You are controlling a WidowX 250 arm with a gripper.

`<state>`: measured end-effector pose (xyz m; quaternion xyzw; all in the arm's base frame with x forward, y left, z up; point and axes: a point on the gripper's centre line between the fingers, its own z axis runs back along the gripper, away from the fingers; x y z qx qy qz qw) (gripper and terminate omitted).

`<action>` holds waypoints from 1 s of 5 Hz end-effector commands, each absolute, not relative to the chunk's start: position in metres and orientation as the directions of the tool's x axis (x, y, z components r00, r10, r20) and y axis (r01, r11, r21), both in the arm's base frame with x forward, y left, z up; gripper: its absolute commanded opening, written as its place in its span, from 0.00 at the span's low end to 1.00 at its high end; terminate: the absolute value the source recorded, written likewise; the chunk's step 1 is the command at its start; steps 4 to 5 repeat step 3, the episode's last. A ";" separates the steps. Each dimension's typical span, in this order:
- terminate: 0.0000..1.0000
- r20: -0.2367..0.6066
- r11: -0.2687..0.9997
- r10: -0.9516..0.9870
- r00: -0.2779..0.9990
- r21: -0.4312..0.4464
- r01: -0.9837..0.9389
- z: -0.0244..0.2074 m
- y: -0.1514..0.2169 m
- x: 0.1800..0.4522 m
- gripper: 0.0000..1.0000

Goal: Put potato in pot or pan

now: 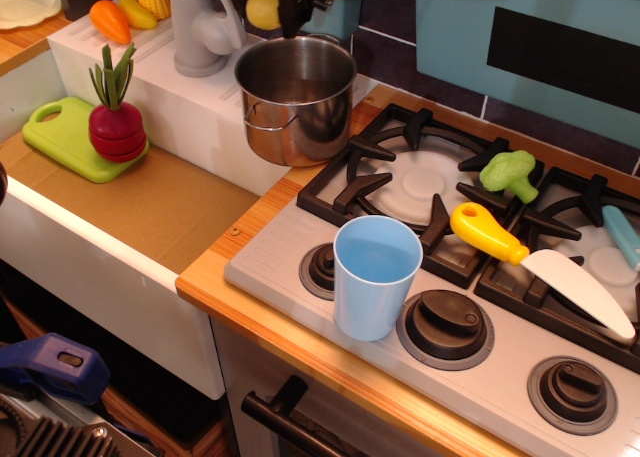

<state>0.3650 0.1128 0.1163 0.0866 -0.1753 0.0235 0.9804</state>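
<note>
Up at the top edge, gripper [272,5] is clamped around the pale-yellow potato [262,7], holding it in the air just above the back rim of the shiny steel pot [296,99], which sits beside the stove [470,307].

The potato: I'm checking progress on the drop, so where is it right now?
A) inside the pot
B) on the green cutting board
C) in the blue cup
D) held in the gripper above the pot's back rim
D: the potato sits clamped in the gripper just above the back rim of the pot, not yet inside.
</note>
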 end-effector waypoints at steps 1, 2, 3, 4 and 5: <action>0.00 0.439 0.981 0.013 0.898 0.169 -0.096 0.153 0.111 0.369 1.00; 0.00 0.439 0.981 0.013 0.898 0.169 -0.096 0.153 0.111 0.369 1.00; 1.00 0.439 0.981 0.013 0.898 0.169 -0.096 0.153 0.111 0.369 1.00; 1.00 0.439 0.981 0.013 0.898 0.169 -0.096 0.153 0.111 0.369 1.00; 1.00 0.439 0.981 0.013 0.898 0.169 -0.096 0.153 0.111 0.369 1.00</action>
